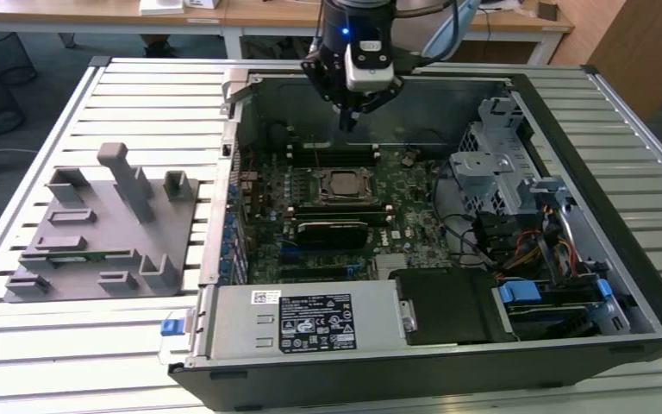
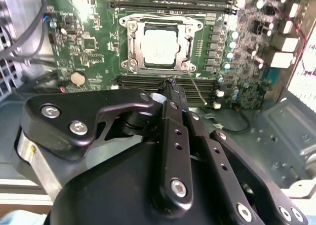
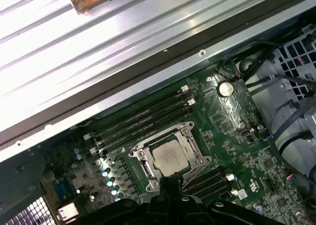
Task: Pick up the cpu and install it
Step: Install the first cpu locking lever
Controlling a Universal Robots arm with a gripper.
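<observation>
The cpu [image 1: 340, 184] is a silver square chip lying flat inside the socket frame [image 1: 318, 195] on the green motherboard of the open computer case. In both wrist views the cpu [image 2: 160, 47] [image 3: 169, 157] sits seated in that frame, whose metal bracket [image 2: 131, 46] stands around it. My gripper [image 1: 351, 122] hangs above the board, toward the case's far wall and apart from the chip. Its black fingers [image 2: 174, 117] come together at the tip with nothing between them. The gripper [image 3: 170, 181] tip is raised clear of the socket.
A grey fixture block [image 1: 101, 228] with a green memory stick [image 1: 78, 255] lies on the slatted table at the exterior view's left. Inside the case are memory slots [image 1: 334, 155], a power supply [image 1: 308, 321], a drive cage [image 1: 498, 164] and cables [image 1: 515, 246].
</observation>
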